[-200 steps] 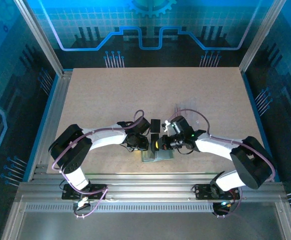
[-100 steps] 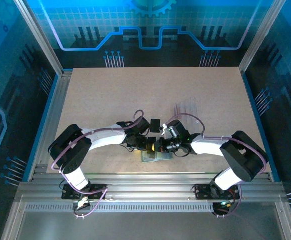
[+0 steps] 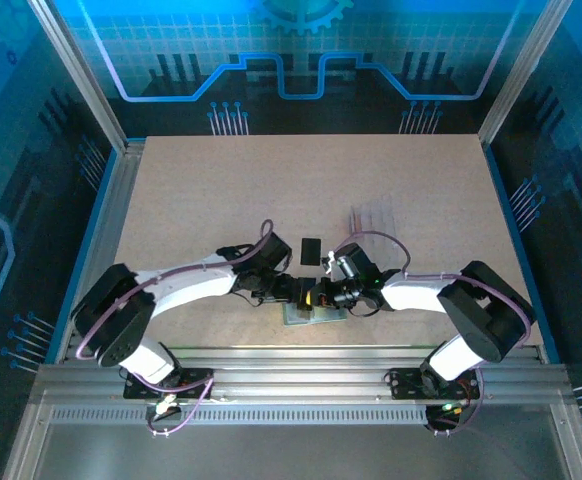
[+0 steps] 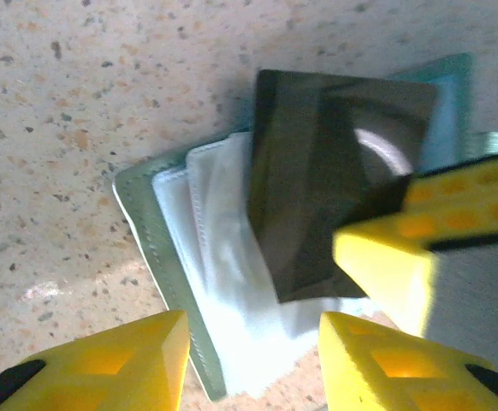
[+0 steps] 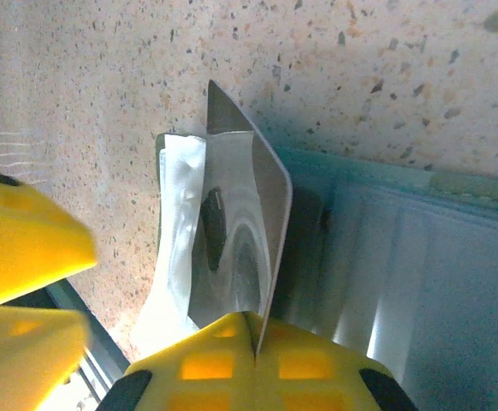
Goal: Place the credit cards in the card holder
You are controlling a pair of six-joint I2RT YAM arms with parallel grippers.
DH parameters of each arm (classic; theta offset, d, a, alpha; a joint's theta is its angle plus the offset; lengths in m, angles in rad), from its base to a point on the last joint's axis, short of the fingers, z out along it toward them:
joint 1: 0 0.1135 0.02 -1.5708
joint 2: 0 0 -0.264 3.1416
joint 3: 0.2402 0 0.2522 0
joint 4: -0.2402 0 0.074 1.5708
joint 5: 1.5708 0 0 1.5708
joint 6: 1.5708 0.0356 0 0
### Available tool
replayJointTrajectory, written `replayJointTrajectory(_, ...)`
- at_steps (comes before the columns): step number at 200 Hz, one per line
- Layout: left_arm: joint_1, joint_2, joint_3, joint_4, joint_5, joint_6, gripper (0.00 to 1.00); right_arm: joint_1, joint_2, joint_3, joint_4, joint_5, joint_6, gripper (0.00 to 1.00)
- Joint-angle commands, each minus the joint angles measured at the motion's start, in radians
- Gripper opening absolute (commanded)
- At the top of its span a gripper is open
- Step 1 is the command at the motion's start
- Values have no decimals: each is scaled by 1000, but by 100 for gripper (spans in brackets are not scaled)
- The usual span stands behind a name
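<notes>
The pale green card holder [image 3: 309, 316] lies open near the table's front edge, its white inner pockets [image 4: 223, 257] showing. My right gripper [image 5: 253, 338] is shut on the edge of a glossy black credit card [image 4: 317, 171], tilted with its far end over the holder's [image 5: 420, 274] pocket. My left gripper [image 4: 253, 360] stands open just above the holder's [image 4: 142, 218] near corner, with nothing between its fingers [image 4: 138, 360]. In the top view the left gripper [image 3: 293, 291] and right gripper [image 3: 318, 295] meet over the holder. A second black card [image 3: 310, 250] lies flat behind them.
A clear plastic pouch [image 3: 373, 215] lies on the table behind the right arm. The table's front edge and metal rails [image 3: 291, 360] run just below the holder. The right gripper's yellow fingers [image 4: 394, 248] crowd the left wrist view's right side.
My left gripper's jaws have spread apart and it has risen a little. The right gripper has lowered with the black card, closer over the holder. The card on the table has not moved.
</notes>
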Motion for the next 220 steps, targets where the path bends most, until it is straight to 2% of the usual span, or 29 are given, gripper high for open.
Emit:
replayJointTrajectory(1,43,-46,-47,12,64,-24,44,24,45,-32,-105,2,2,0)
replayJointTrajectory(43,71,-1,-82,49,83,-10,22,24,68,7,-187,-39,-31,0)
replayJointTrajectory(70,71,55,-96,94,97,-5,15,24,69,15,-218,-57,-36,0)
replayJointTrajectory(127,71,129,-137,161,95,-10,13,21,78,95,-355,-82,-115,0)
replayJointTrajectory(220,71,110,-181,199,95,-28,14,22,190,145,-367,-143,-132,0)
